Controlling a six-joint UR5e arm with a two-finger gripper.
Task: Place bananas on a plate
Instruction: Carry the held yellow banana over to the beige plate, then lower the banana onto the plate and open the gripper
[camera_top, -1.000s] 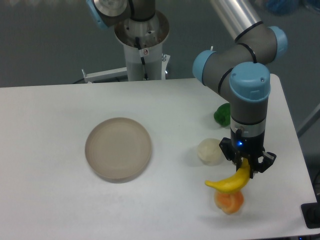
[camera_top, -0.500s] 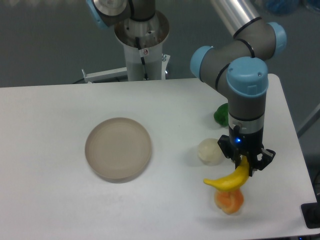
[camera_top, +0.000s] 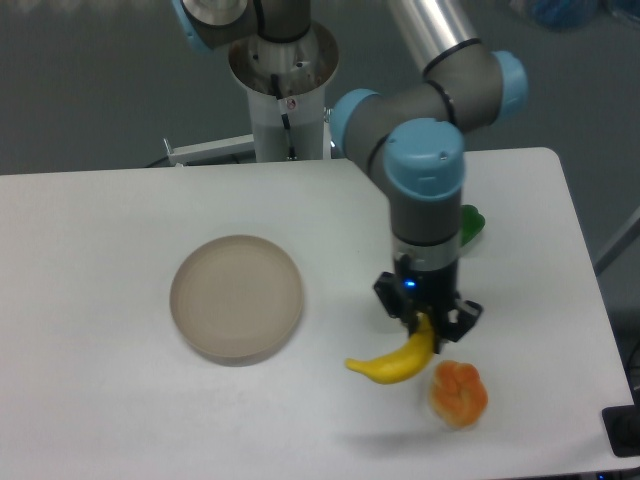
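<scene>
My gripper (camera_top: 425, 325) is shut on one end of the yellow banana (camera_top: 390, 362), which hangs curved below it, above the table. The beige-tan plate (camera_top: 236, 297) lies on the white table to the left of the banana, less than half a plate's width away, with nothing on it. The banana's free tip points left toward the plate.
A lumpy orange fruit (camera_top: 458, 393) lies just right of and below the banana. A green object (camera_top: 470, 222) shows partly behind the arm. The arm's base column (camera_top: 285, 80) stands at the back. The table's right edge is near the orange fruit.
The gripper has carried the banana to the left, away from above the orange fruit and toward the plate. The arm now hides the pale round object seen before.
</scene>
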